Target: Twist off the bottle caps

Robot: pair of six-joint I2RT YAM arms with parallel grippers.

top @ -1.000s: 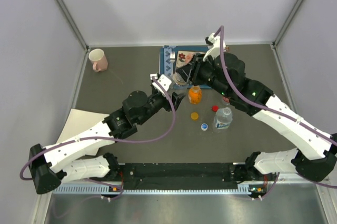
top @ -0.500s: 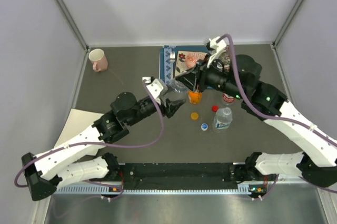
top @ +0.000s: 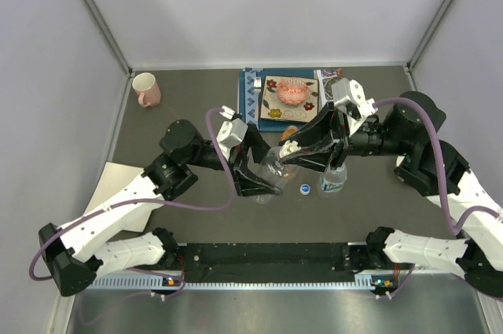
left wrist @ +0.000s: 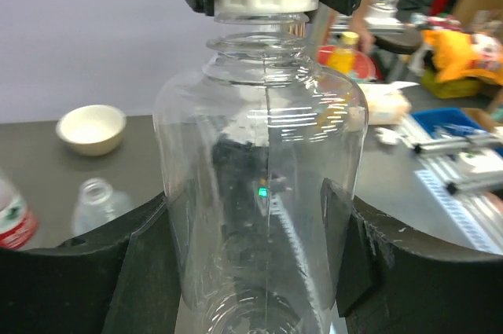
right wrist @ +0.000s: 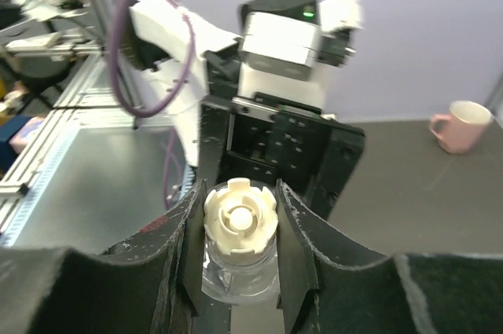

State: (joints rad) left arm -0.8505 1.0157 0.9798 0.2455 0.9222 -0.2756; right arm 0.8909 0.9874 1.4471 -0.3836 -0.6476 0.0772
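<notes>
since a second ago the plain clear plastic bottle has come forward to mid-table, held up off it. its small white ribbed screw cap is pinched in the right gripper, and the left gripper is clamped round the body. i'd keep both wrists in line and only spin the right. arms angle inward, facing each other.
</notes>
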